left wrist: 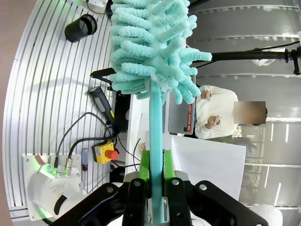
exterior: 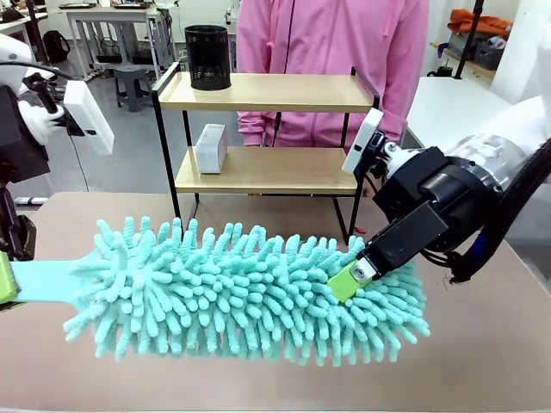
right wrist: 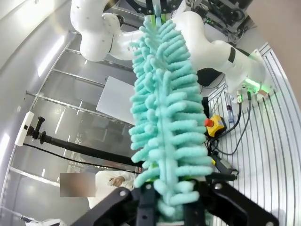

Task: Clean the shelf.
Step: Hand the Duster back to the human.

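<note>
Below the two-tier wooden shelf (exterior: 267,129), at 6 o'clock, we grip the teal chenille duster (exterior: 250,288): left hand (exterior: 5,280) clamps the handle, right hand (exterior: 349,280) pinches the fluff. Next, lift it to the boards.

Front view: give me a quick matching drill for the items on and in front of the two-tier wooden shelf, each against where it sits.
Things:
1. black mesh cylindrical cup
2. small white rectangular box
3. turquoise fluffy microfibre duster
4. flat turquoise duster handle

Places:
A. lower board of the shelf
B. between the pads of the left tool
C. top board, left end
D. across the brown table, right tool shut on its tip

Pairs: 1-C, 2-A, 3-D, 4-B
</note>
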Action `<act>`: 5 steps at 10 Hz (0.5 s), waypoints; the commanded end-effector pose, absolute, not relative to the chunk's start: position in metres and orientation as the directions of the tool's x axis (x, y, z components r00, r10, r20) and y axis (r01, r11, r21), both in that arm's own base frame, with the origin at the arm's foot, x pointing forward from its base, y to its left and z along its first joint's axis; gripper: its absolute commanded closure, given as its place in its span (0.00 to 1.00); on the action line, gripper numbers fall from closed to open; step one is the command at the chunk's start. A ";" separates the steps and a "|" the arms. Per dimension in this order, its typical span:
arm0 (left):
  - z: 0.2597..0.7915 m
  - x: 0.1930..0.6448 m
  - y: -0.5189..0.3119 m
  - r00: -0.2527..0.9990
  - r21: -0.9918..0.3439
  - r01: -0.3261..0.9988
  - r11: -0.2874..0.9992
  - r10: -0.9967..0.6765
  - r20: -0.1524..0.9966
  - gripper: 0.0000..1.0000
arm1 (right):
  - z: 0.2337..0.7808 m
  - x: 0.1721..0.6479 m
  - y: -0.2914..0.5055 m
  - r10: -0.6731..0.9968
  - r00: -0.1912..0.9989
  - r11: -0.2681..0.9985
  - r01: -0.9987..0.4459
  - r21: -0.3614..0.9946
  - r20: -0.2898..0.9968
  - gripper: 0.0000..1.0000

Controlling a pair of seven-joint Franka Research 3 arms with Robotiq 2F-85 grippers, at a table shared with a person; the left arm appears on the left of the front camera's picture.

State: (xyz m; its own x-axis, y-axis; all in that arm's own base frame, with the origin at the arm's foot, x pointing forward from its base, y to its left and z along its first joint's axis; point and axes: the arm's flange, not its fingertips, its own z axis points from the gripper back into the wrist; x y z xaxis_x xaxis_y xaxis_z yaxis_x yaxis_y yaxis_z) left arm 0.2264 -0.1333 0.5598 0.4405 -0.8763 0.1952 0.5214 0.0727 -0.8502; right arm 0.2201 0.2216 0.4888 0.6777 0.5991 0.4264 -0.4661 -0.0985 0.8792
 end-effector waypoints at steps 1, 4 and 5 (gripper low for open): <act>0.564 0.227 -0.134 0.462 -0.854 0.517 0.064 -0.860 0.215 0.88 | 0.490 0.222 0.219 0.616 0.654 -0.126 -0.469 0.874 0.439 1.00; 0.562 0.228 -0.133 0.476 -0.844 0.529 0.091 -0.855 0.206 0.34 | 0.490 0.221 0.219 0.618 0.654 -0.125 -0.465 0.876 0.436 1.00; 0.563 0.229 -0.133 0.485 -0.834 0.543 0.102 -0.848 0.212 0.00 | 0.490 0.222 0.218 0.618 0.655 -0.124 -0.464 0.877 0.435 1.00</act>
